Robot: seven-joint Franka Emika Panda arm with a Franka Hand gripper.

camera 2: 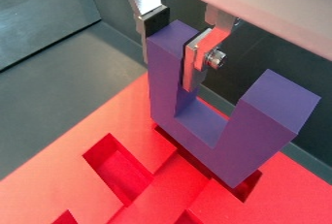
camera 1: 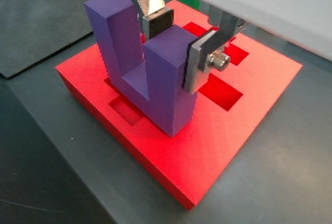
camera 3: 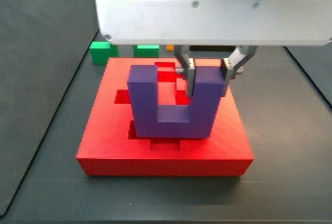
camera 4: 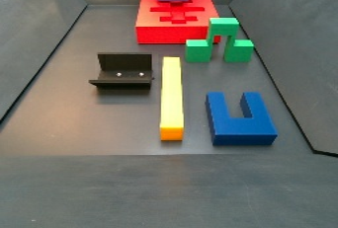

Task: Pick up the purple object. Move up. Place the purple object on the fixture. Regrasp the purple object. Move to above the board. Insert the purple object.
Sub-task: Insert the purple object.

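Sitting at the far end of the dark floor, the red board (camera 4: 176, 25) is the biggest thing in view, its darker recessed cut-outs (camera 2: 123, 175) running along its middle. The purple U-shaped block (camera 3: 176, 100) is held upright over the board with its base bar still above the cut-outs and both prongs pointing up (in a side view only its lower part shows, at the frame's edge). The gripper (camera 1: 182, 42) is closed on one prong, its silver fingers (camera 1: 205, 58) pressed against that prong's two faces. Nearer the camera lie a long yellow bar (camera 4: 171, 97), a blue U-shaped block (camera 4: 239, 116) and green blocks (camera 4: 218, 39). The black fixture (camera 4: 122, 72) stands beside the yellow bar, well apart from the board.
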